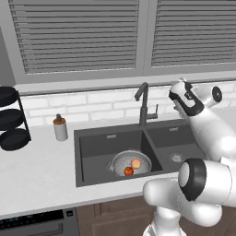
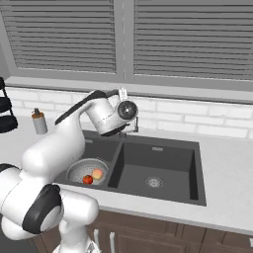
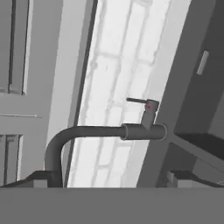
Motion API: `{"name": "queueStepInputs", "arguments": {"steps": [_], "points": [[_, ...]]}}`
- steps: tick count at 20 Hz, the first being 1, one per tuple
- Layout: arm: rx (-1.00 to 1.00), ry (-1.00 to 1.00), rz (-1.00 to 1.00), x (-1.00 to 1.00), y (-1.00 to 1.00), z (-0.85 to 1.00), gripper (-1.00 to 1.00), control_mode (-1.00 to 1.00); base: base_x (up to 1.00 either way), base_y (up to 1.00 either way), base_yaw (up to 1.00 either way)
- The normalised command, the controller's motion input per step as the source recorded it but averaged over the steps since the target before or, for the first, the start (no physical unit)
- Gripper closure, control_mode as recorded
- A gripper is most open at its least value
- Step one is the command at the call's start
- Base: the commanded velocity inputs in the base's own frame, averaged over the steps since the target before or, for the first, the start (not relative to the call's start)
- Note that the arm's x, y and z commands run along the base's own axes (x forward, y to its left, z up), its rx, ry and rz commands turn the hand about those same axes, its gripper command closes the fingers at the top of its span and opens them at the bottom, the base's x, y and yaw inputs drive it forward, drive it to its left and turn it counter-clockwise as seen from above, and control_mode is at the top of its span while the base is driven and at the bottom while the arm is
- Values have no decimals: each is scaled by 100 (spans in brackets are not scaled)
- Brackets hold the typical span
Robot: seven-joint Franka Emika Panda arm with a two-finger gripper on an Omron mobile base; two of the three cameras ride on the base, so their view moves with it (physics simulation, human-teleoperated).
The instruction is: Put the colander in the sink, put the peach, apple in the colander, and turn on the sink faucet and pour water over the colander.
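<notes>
Colander [image 1: 131, 162], lower centre of left base view: in the left basin of the sink [image 1: 92, 152], holding peach [image 1: 136, 163] and apple [image 1: 128, 171]. Sink faucet [image 3: 109, 131], mid hand view: shaft lying across frame, lever [image 3: 139, 101] just above, directly ahead of the claw [image 3: 111, 180]. Claw tips spread apart, holding nothing.

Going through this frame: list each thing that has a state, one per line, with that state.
colander: sitting in the left basin of the sink, upright.
peach: inside the colander.
apple: inside the colander, beside the peach.
sink faucet: off, no stream visible; spout points toward the left basin.
gripper: raised near the faucet, open; holding nothing.
soap dispenser: upright on the counter, left of the sink.
</notes>
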Motion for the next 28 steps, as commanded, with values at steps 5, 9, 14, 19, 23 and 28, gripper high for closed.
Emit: {"name": "queueStepInputs", "arguments": {"steps": [5, 9, 14, 19, 23, 28], "points": [[46, 0, -43, -11, -57, -43, -100, -100, 0, 0, 0], [50, 1, -43, -1, -44, -36, -100, -100, 0, 0, 0], [51, 5, -38, 0, -3, -26, -100, -100, 0, 0, 0], [48, 14, -19, 0, 0, -21, -100, -100, 0, 0, 0], [52, 12, 0, 0, -13, -10, -100, -100, 0, 0, 0], [61, -10, 0, 0, -9, -18, -100, -100, 0, 0, 0]]}}
